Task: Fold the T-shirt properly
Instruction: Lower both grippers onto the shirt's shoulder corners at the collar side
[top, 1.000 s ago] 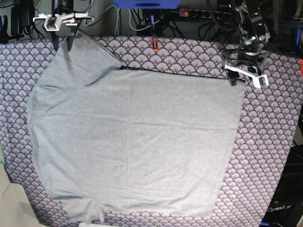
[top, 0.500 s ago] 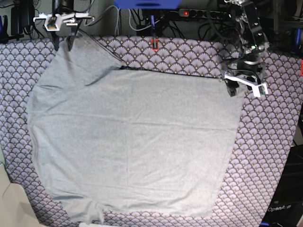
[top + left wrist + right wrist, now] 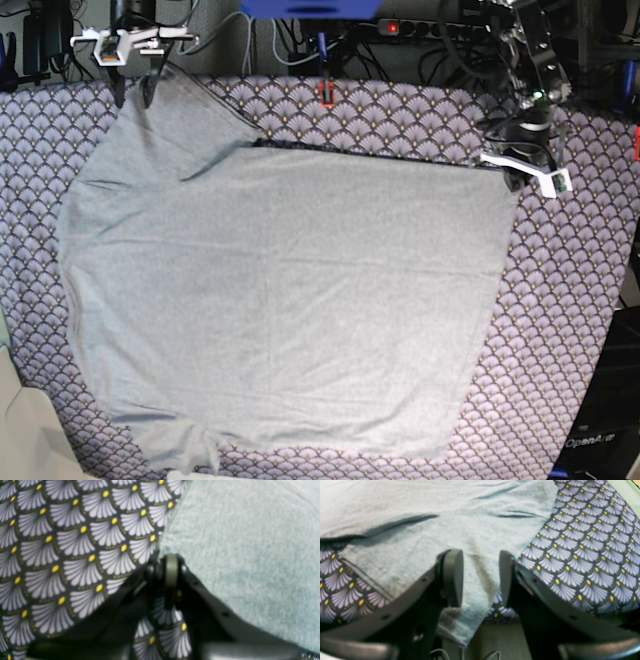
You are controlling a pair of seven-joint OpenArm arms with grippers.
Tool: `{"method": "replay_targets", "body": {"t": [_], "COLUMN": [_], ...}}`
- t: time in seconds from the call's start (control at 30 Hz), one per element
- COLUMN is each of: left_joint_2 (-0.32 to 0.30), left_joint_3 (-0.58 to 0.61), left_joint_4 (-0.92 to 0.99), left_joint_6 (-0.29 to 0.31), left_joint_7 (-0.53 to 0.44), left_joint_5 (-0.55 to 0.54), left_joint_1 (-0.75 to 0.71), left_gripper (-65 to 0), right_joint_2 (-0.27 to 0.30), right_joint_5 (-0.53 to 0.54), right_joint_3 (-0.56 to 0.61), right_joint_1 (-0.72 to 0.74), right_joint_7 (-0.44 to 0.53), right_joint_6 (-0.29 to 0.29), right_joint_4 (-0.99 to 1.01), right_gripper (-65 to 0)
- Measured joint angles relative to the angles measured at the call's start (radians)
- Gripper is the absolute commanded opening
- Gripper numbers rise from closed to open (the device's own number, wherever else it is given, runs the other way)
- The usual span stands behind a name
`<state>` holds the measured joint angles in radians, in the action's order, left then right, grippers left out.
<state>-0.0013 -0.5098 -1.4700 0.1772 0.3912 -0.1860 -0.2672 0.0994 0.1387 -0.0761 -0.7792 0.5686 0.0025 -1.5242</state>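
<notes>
T-shirt (image 3: 280,300) on purple patterned cloth (image 3: 570,300)

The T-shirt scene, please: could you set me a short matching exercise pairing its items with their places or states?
Column one:
1. T-shirt
2. left pincer
3. right pincer
4. patterned cloth

Column two:
A. tips apart, a grey sleeve between them
B. spread out, light grey
C. lies under everything, fan scales with yellow dots
D. tips together at the shirt's edge

Pairs: 1-B, 2-D, 3-A, 4-C
</notes>
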Motion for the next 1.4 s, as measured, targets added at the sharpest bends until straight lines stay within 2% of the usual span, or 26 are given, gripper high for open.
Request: {"method": "replay_targets", "body": {"t": [0.3, 0.4, 0.6, 0.73, 0.83, 0.97, 1.1, 1.2, 1.23, 1.4], "left_joint_2": [0.008, 0.047, 0.049, 0.046, 0.046, 0.047, 0.034, 0.027, 0.027, 0.029], "left_joint_3": [0.009, 0.014, 0.014, 0.008, 0.008, 0.008, 0.008, 0.006, 0.007, 0.008], "left_joint_4": [-0.040, -0.100, -0.168, -0.164, -0.166, -0.166, -0.166, -0.167, -0.167, -0.167], "left_joint_6": [0.002, 0.005, 0.008, 0.007, 0.007, 0.010, 0.008, 0.006, 0.008, 0.009], "left_joint_7": [0.066, 0.097, 0.098, 0.099, 0.099, 0.099, 0.100, 0.099, 0.099, 0.099], "left_joint_5": [0.006, 0.007, 0.005, 0.006, 0.008, 0.013, 0.013, 0.013, 0.013, 0.013], "left_joint_1": [0.010, -0.019, -0.035, -0.040, -0.040, -0.039, -0.041, -0.039, -0.040, -0.040], "left_gripper": [-61.0, -61.1, -61.1, -61.1, -61.1, -61.1, -61.1, -61.1, -61.1, -61.1], "right_joint_2": [0.000, -0.006, -0.053, -0.080, -0.087, -0.129, -0.127, -0.126, -0.123, -0.114], "right_joint_5": [-0.001, 0.001, 0.005, 0.004, 0.005, 0.004, 0.013, 0.100, 0.127, 0.162], "right_joint_3": [-0.012, -0.066, -0.124, -0.116, -0.121, -0.116, -0.120, -0.115, -0.115, -0.119], "right_joint_1": [0.000, 0.000, 0.023, 0.023, 0.037, 0.045, 0.053, 0.053, 0.053, 0.079], "right_joint_7": [0.000, 0.001, 0.001, -0.002, 0.002, -0.005, 0.000, -0.009, -0.028, -0.256], "right_joint_6": [0.000, -0.001, -0.002, 0.000, -0.002, 0.000, 0.000, 0.000, 0.000, 0.000], "right_joint_4": [0.000, -0.001, -0.001, -0.001, -0.001, -0.001, -0.001, -0.001, -0.002, -0.043], "right_gripper": [-39.4, -39.4, -39.4, -39.3, -35.6, -29.1, -28.6, -28.5, -28.5, -28.7]}}
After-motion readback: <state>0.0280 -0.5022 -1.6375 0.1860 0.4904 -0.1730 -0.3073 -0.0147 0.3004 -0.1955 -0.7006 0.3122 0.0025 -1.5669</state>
